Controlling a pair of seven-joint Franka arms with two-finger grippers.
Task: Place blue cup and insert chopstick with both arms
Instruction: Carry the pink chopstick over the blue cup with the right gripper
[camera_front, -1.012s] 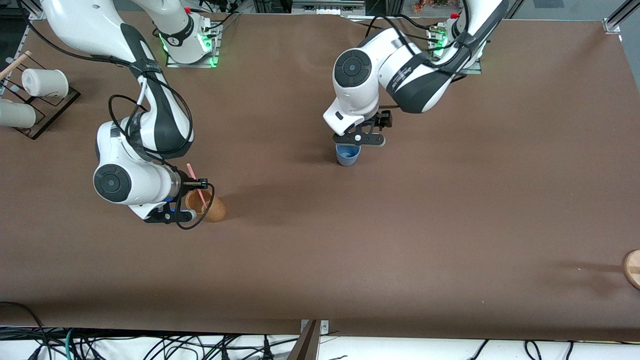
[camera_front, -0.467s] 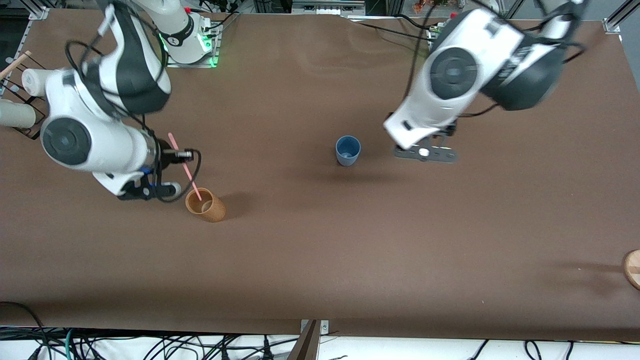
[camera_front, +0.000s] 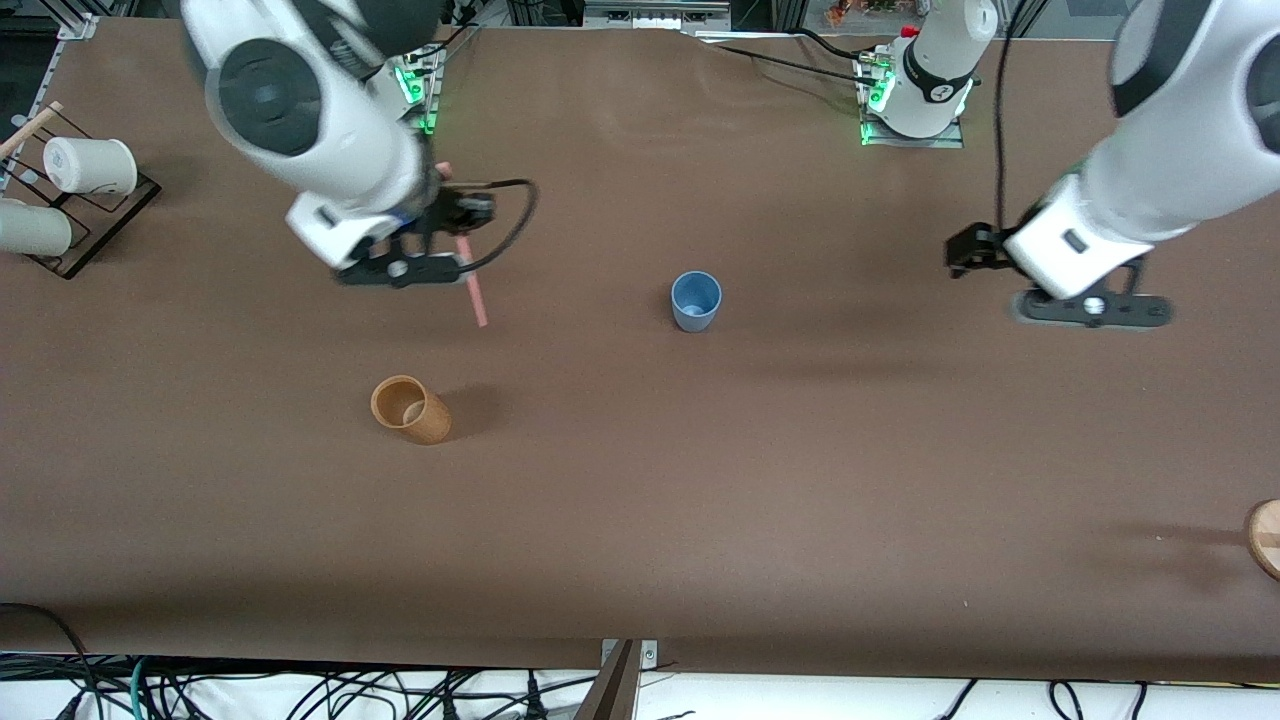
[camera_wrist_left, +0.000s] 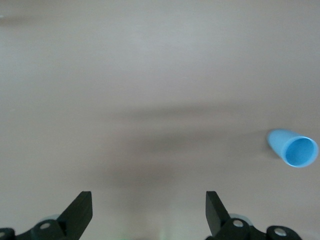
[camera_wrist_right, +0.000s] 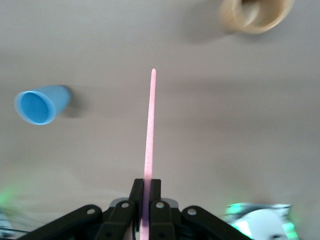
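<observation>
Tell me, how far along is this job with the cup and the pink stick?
Placing looks done: the small matte blue-grey cup stands upright alone mid-table, and the left hand is open and empty toward the left arm's end. In hand: the right hand is shut on the thin pink chopstick, up over bare table. Left: carrying it over and lowering it into the cup.

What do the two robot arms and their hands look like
Both arms are glossy white shells with dark grey joint bands and round dark caps. Black cables loop along them, and green lights glow at their bases. The right hand and left hand are black, with two flat fingers each.
</observation>
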